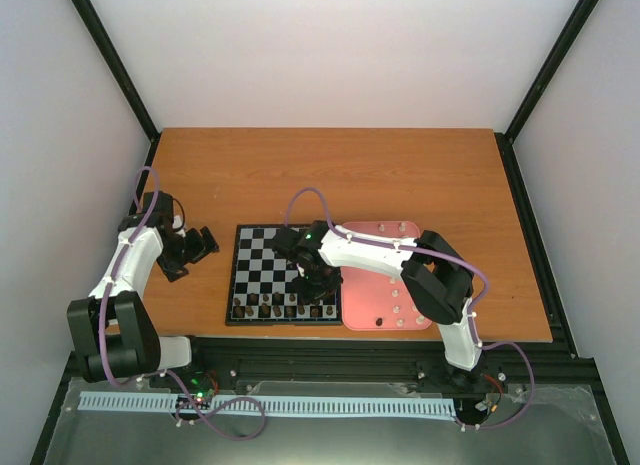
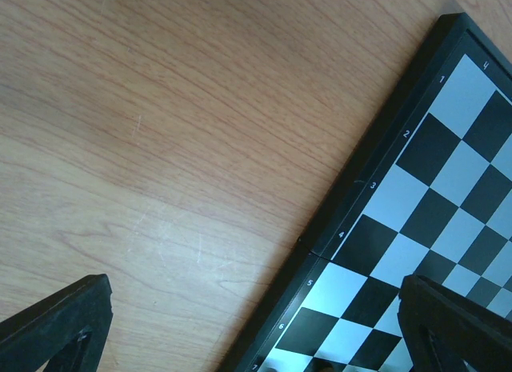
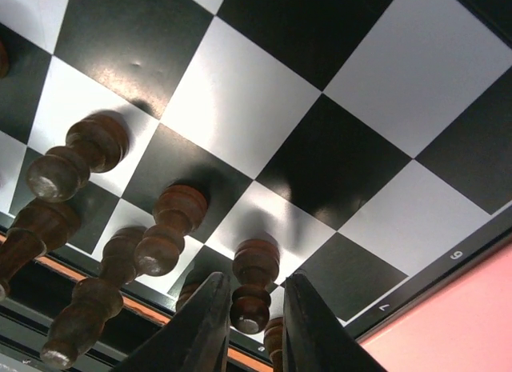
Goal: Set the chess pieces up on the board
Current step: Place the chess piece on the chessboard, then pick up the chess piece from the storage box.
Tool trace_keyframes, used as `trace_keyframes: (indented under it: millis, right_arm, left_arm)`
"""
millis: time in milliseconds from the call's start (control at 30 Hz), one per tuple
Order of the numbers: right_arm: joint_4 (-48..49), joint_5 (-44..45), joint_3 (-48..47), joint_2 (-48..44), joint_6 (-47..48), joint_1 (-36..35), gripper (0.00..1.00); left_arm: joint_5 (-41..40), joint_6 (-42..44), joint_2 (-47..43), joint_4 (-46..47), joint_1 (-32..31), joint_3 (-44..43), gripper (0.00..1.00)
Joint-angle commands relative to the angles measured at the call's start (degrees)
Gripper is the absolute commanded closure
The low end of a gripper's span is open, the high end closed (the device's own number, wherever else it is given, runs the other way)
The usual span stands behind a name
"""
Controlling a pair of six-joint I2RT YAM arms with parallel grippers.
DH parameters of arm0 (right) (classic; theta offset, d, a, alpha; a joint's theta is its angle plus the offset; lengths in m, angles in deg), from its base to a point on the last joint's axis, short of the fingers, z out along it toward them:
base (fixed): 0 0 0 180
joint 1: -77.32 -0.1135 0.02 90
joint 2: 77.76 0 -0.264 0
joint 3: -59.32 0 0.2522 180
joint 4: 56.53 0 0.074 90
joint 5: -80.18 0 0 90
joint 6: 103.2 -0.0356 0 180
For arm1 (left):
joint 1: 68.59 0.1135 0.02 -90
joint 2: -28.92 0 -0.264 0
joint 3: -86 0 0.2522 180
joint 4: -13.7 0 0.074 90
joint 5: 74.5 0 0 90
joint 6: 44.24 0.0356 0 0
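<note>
The board [image 1: 262,255] lies at the table's front edge, left of centre, with dark brown chess pieces [image 1: 285,307] in two rows along its near edge. My right gripper [image 1: 318,283] hovers low over those rows. In the right wrist view its fingers [image 3: 204,324] straddle a dark pawn [image 3: 256,260] that stands on a pale square of the board [image 3: 240,108]. The right gripper [image 3: 256,280] is slightly open, with a gap between the pawn and the right finger. More dark pawns [image 3: 168,228] stand to its left. My left gripper [image 1: 200,245] rests open and empty left of the board [image 2: 448,188].
A pink tray [image 1: 375,240] sits against the board's right side, holding several cream-white pieces [image 1: 395,310] and one dark piece [image 1: 379,322]. Its pink edge [image 3: 464,324] shows in the right wrist view. Bare wooden table [image 2: 160,148] lies under the left gripper.
</note>
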Motion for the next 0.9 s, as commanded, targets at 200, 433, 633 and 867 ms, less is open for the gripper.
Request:
trace_keyframes:
  millis: [200,433,633,867]
  right_arm:
    - [-1.72,3.02,-3.05,-1.66,0.41,-0.17,0.70]
    - [-3.92,6.43,-4.18,-4.29,0.14,1.07,0.62]
    - [-4.61,7.77,1.88,-9.91,-0.82,4.14,0.62]
    - [-3.16,5.52,16.64,-18.48,-3.70,5.18,0.61]
  left_arm:
    - [0.29,0.66,-0.38,0.83,-0.13,-0.46,0.00]
    - [0.30,0.64,-0.34,0.75,-0.17,-0.67,0.00]
    - [-0.01,0.64,-0.17,0.41,-0.11,-0.99,0.00]
    - [-0.18,0.62,0.72,0.17,-0.13,-1.82,0.00]
